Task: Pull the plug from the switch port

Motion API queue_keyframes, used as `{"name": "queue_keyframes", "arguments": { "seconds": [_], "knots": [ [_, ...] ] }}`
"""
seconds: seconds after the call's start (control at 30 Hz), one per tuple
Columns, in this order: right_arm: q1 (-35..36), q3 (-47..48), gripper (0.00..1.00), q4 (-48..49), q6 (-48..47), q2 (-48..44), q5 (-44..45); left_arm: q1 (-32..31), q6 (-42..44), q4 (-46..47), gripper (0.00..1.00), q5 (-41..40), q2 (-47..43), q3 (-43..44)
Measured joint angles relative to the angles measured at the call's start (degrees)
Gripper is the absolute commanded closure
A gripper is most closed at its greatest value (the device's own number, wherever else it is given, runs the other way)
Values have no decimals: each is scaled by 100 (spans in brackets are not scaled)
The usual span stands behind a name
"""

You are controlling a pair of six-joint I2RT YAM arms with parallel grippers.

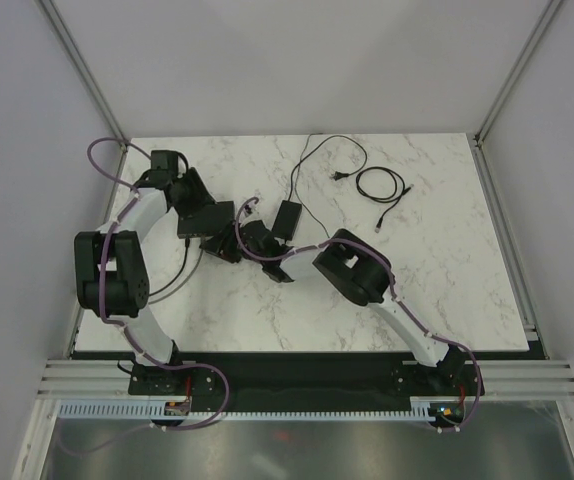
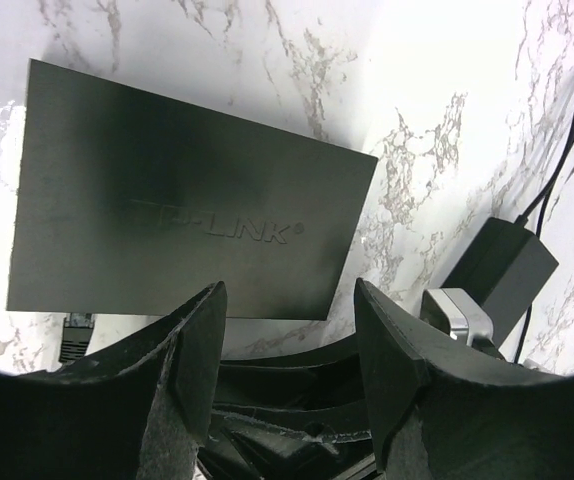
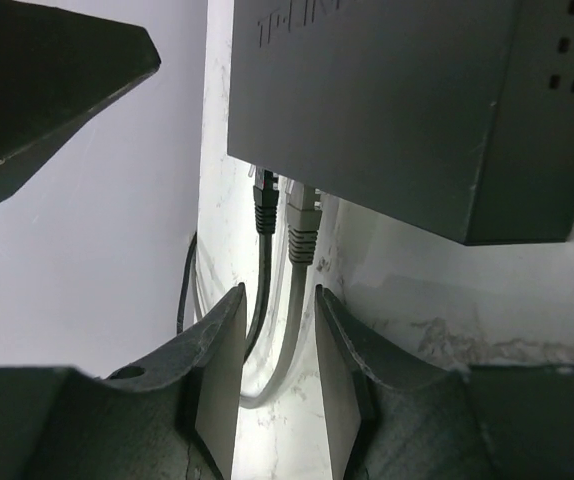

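Both arms bend inward, wrists close together; the left arm (image 1: 107, 270) is folded sharply at its elbow, the right arm (image 1: 352, 265) stretched low; the left gripper (image 2: 287, 300) gapes wide; the right gripper (image 3: 279, 300) stands narrower, fingers parted.

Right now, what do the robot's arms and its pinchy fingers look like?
The left arm and right arm have chunky black joints joined by white tubes, with purple cables looping alongside. The left gripper and right gripper each have two matte black, wedge-shaped fingers.
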Motion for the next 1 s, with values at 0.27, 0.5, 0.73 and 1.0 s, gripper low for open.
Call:
{"name": "queue_keyframes", "arguments": {
  "seconds": [0.27,0.5,0.73,1.0],
  "knots": [
    [72,315,58,-592,42,2,540,380,0,9,39,13,0,-4],
    [70,804,58,-951,20,197,745,579,-2,7,39,11,0,-66],
    [72,909,60,-992,63,258,831,726,0,13,39,11,114,-81],
    [72,876,62,-994,455,271,1025,752,0,7,39,13,302,-133]
  ]
}}
